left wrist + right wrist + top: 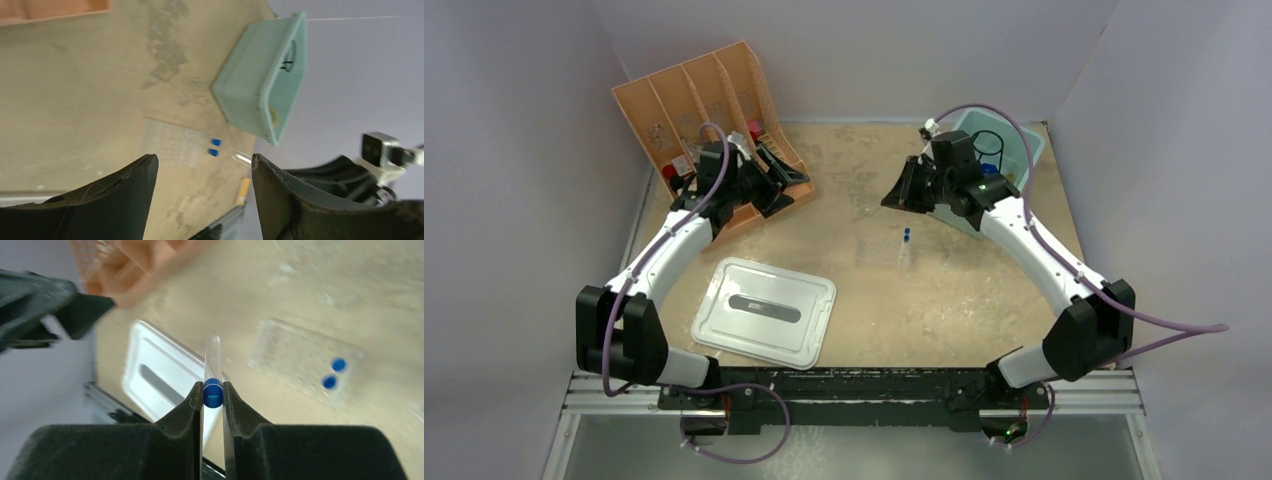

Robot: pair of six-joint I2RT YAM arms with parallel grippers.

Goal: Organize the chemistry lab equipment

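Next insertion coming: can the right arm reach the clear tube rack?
Likely yes. The right end effector, gripping a blue-capped thin clear tube, has only bare table before the clear plastic tube rack; the left end effector sits by the peach slotted organizer.

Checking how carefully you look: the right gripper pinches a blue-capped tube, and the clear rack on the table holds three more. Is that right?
Not quite. The right gripper does pinch a blue-capped tube, but the clear rack holds two more, not three: the right wrist view shows just two blue caps in it.
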